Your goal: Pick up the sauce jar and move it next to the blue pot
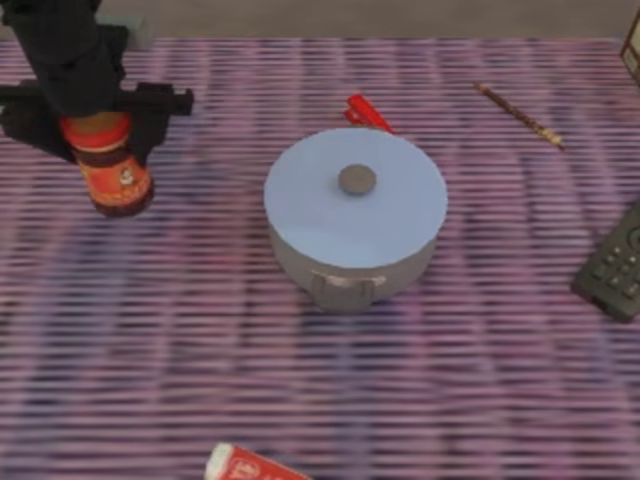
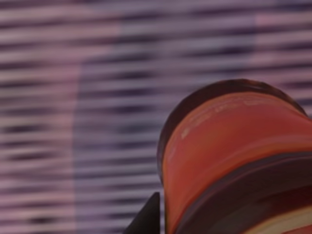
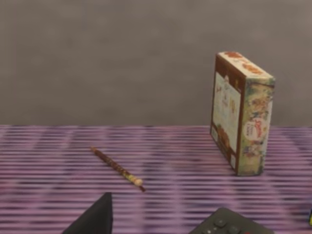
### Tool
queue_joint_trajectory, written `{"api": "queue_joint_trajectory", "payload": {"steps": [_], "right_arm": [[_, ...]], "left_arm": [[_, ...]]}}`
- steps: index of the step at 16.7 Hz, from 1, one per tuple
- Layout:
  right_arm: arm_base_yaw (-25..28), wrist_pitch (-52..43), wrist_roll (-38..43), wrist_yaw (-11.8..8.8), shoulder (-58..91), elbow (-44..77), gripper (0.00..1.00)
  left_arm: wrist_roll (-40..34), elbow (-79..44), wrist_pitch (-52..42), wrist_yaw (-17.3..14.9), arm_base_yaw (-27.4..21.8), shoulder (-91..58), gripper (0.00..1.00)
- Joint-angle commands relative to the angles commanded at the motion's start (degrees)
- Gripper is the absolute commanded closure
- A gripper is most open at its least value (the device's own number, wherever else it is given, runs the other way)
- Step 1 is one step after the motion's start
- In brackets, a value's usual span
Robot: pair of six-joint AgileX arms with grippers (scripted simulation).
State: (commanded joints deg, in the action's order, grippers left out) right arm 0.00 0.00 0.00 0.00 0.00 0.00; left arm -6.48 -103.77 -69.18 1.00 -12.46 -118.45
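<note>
The sauce jar (image 1: 115, 170), dark glass with an orange-red lid and a red label, hangs tilted over the table's far left. My left gripper (image 1: 100, 125) is shut on its upper part, just under the lid. In the left wrist view the jar (image 2: 234, 156) fills the lower right beside one dark fingertip (image 2: 148, 219). The blue pot (image 1: 355, 200), grey-sided with a pale blue lid and grey knob, stands in the middle of the table, well to the right of the jar. My right arm is outside the top view; its wrist view shows one dark fingertip (image 3: 100, 217) with bare cloth beside it.
A red-and-white tube (image 1: 250, 465) lies at the front edge. A red object (image 1: 367, 113) sits just behind the pot. A thin brown stick (image 1: 518, 115) lies at the back right, a dark remote (image 1: 612, 265) at the right edge, and a printed box (image 3: 242, 112) stands beyond it.
</note>
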Motion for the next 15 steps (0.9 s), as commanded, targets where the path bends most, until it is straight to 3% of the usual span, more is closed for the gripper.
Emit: {"api": "queue_joint_trajectory", "payload": {"steps": [5,10,15], "right_arm": [[0.00,0.00,0.00,0.00,0.00,0.00,0.00],[0.00,0.00,0.00,0.00,0.00,0.00,0.00],[0.00,0.00,0.00,0.00,0.00,0.00,0.00]], "left_arm": [[-10.13,2.68,3.08,1.22,-4.93,-0.75,1.00],[-10.21,2.82,3.24,1.18,-4.77,-0.54,1.00],[-10.00,8.22,10.96,1.24,-4.82,-2.67,1.00]]}}
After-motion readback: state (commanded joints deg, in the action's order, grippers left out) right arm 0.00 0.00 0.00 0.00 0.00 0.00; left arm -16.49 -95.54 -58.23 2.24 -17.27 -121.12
